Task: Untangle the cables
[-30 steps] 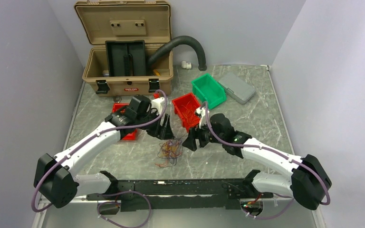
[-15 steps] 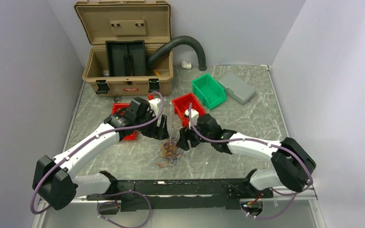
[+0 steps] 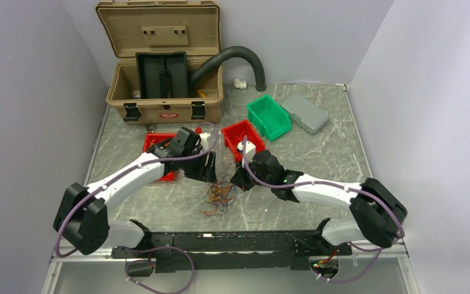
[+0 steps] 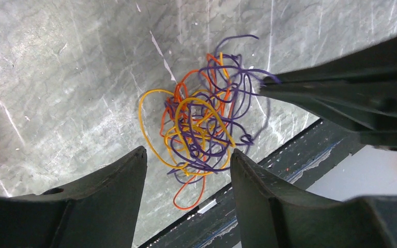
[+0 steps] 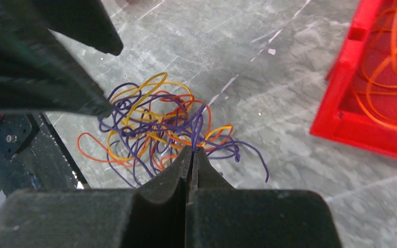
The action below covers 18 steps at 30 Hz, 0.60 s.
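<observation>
The cables [image 3: 217,197] lie as a small tangle of purple, orange and yellow wires on the marble table, between the two arms. My right gripper [image 5: 192,150] is shut, its tips pinching one purple strand that rises from the top of the tangle [image 5: 155,124]. In the top view the right gripper [image 3: 235,181] sits just right of the heap. My left gripper [image 4: 186,155] is open and hovers above the tangle [image 4: 201,129] with nothing between its fingers. It hangs just above the heap's far side in the top view [image 3: 210,169].
A red bin [image 5: 372,93] holding orange wires stands close on the right, also visible from above [image 3: 240,139]. A second red bin [image 3: 156,142] lies under the left arm. Farther back are a green bin [image 3: 269,116], grey case [image 3: 305,113], open tan toolbox [image 3: 159,61] and black hose [image 3: 238,58]. A black rail [image 3: 220,242] runs along the near edge.
The right gripper moved left to the tangle and closed on a purple strand. The left arm lowered slightly and stays open above the heap.
</observation>
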Motion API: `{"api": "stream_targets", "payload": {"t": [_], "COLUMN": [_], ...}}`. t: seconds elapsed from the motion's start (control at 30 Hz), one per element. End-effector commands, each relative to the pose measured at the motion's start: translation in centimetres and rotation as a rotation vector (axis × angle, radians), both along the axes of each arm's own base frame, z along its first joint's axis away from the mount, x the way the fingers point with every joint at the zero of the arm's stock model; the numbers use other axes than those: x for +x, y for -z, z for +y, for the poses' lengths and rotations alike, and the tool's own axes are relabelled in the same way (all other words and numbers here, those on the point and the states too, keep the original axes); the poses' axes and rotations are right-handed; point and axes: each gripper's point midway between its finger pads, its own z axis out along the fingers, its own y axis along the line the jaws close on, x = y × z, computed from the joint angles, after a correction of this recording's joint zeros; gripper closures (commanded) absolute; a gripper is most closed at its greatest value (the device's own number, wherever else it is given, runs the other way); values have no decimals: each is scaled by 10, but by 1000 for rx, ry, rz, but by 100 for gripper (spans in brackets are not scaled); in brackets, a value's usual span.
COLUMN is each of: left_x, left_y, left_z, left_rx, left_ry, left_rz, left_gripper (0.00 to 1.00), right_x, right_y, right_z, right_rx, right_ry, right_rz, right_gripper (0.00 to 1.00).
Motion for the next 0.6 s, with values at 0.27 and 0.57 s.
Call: {"api": "stream_targets", "payload": {"t": [0.27,0.57], "left_x": [30,37], "left_y": [-18,-9], "left_z": [-28,-33], "left_rx": [-144,-63], "left_ry": [-45,-121], "left_rz": [49,143], "left_gripper": [36,34], "right_x": [-11,-10], "right_y": [-24,-22], "right_z": [-14,-16], "right_rx": [95,73], "right_ry": [52,51], "right_rz": [-53,-67], "right_gripper": [100,100]}}
